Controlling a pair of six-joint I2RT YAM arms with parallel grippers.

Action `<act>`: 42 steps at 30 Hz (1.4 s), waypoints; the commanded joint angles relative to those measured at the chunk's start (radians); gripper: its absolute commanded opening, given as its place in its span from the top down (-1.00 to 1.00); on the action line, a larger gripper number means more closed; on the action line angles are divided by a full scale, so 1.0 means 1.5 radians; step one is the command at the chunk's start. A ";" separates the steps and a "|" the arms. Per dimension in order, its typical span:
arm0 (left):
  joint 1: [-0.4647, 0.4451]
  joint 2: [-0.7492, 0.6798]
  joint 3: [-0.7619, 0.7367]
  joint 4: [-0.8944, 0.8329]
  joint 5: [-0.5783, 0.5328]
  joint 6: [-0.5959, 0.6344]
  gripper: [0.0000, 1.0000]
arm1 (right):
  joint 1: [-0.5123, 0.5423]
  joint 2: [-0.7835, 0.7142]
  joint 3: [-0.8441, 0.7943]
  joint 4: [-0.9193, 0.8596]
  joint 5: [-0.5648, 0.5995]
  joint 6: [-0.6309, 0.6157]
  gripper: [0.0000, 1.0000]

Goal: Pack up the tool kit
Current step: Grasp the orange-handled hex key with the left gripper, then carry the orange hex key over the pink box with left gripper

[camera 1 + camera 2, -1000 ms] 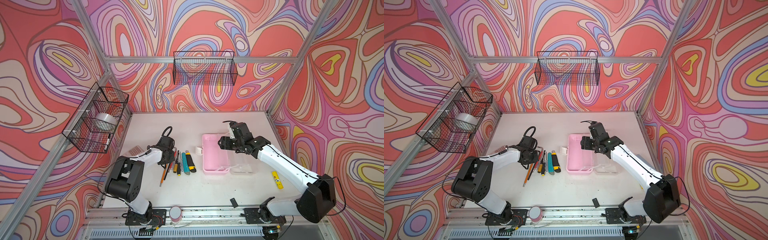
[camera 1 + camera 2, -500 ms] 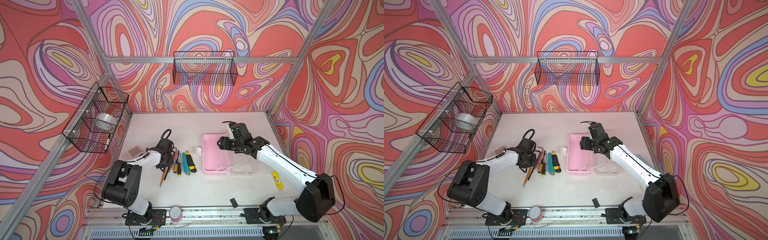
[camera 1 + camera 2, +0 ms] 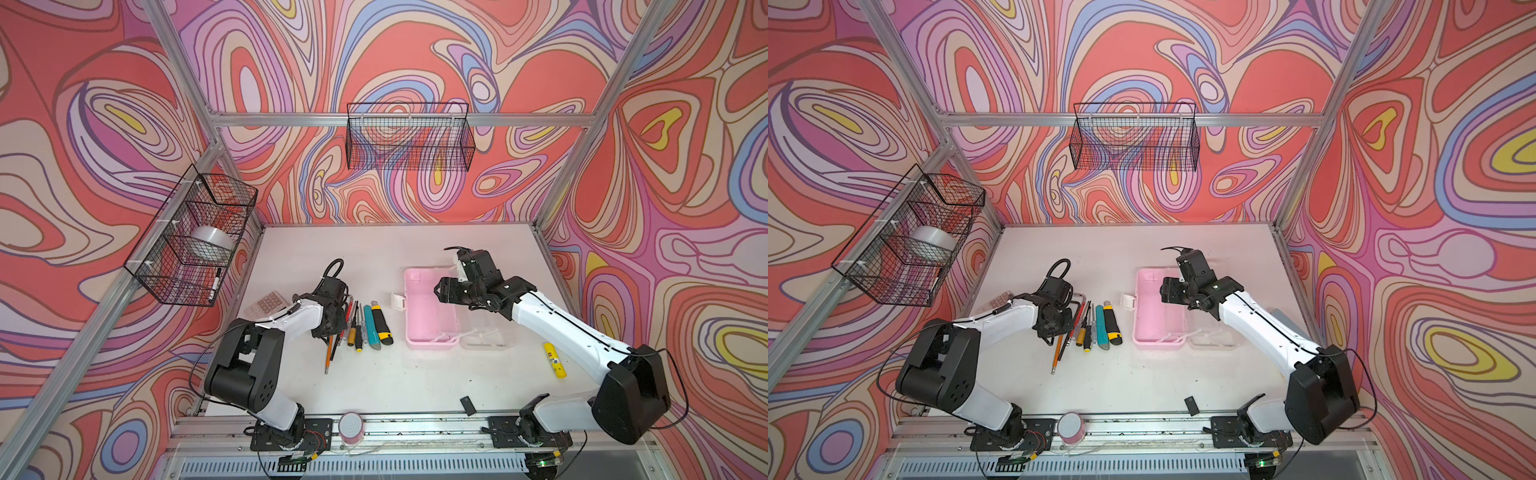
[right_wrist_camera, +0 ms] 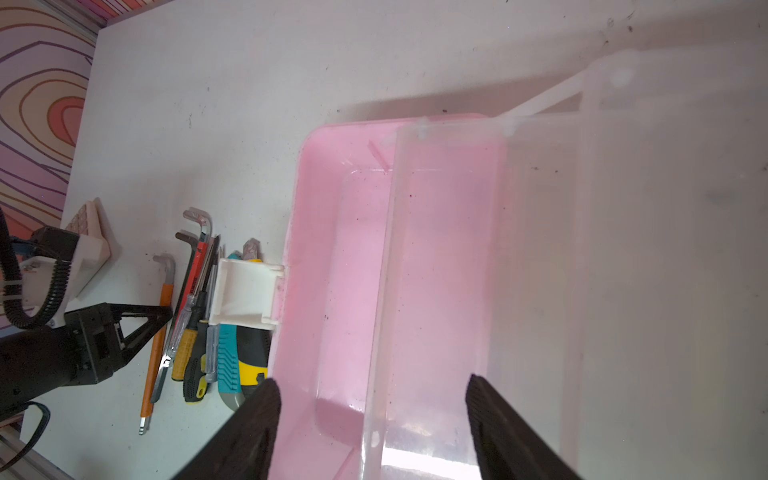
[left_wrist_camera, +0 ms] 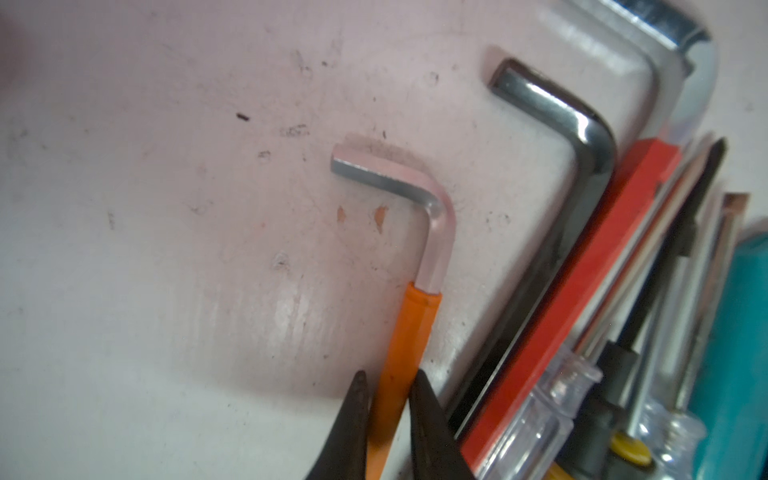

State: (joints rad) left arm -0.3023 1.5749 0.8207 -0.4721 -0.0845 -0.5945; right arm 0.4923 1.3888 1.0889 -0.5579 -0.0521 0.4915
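The pink box (image 3: 424, 316) of the tool kit lies open at mid-table, its clear lid (image 3: 486, 336) folded flat to the right. Left of it lies a row of tools: screwdrivers (image 3: 353, 328), a teal knife (image 3: 371, 326) and a yellow-black knife (image 3: 381, 322). My left gripper (image 5: 386, 378) sits low at the row's left edge, shut on the orange sleeve of a small hex key (image 5: 415, 324) that lies on the table. A black hex key (image 5: 582, 137) and a red-sleeved one (image 5: 582, 291) lie beside it. My right gripper (image 4: 372, 386) hovers open over the box (image 4: 332, 249), holding nothing.
A calculator (image 3: 266, 305) lies behind the left arm. A yellow glue stick (image 3: 555, 359) lies at the right, a small black piece (image 3: 467, 405) and a pink roll (image 3: 350, 426) near the front rail. Wire baskets hang on the left wall (image 3: 195, 241) and back wall (image 3: 409, 137).
The left gripper has shifted slightly toward the front along the tool row and its jaws have closed onto the orange-sleeved hex key. The right arm has not moved.
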 commanded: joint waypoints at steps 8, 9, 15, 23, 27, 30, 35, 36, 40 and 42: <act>-0.003 0.062 0.037 -0.029 -0.059 0.030 0.80 | 0.002 0.015 0.014 0.018 0.005 -0.008 -0.48; -0.003 0.065 0.041 -0.030 -0.060 0.031 0.81 | 0.002 0.017 0.016 0.019 0.005 -0.011 -0.48; -0.003 0.061 0.036 -0.020 -0.050 0.041 0.95 | 0.002 0.028 0.025 0.021 0.010 -0.016 -0.49; -0.002 0.013 0.023 -0.021 -0.039 0.042 1.00 | 0.001 0.040 0.035 0.023 -0.001 -0.018 -0.49; -0.003 -0.046 0.015 -0.029 -0.015 0.040 1.00 | 0.002 0.037 0.035 0.023 -0.004 -0.019 -0.49; -0.003 -0.089 0.013 -0.042 0.008 0.032 1.00 | 0.002 0.034 0.032 0.026 -0.003 -0.018 -0.49; -0.003 -0.159 0.023 -0.071 0.053 0.025 1.00 | 0.001 0.026 0.025 0.029 -0.007 -0.015 -0.49; -0.005 -0.171 0.028 -0.077 0.065 0.027 1.00 | 0.000 0.024 0.025 0.029 -0.009 -0.014 -0.50; -0.011 -0.224 0.062 -0.105 0.109 0.021 1.00 | -0.006 0.000 0.020 0.025 -0.008 -0.009 -0.50; -0.022 -0.244 0.082 -0.111 0.122 0.014 1.00 | -0.009 -0.019 0.018 0.021 0.002 -0.006 -0.50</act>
State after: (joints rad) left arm -0.3183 1.2575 0.8799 -0.5911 0.0391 -0.5545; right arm 0.4866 1.4181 1.1156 -0.5262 -0.0601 0.4744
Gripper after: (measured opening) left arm 0.100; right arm 0.747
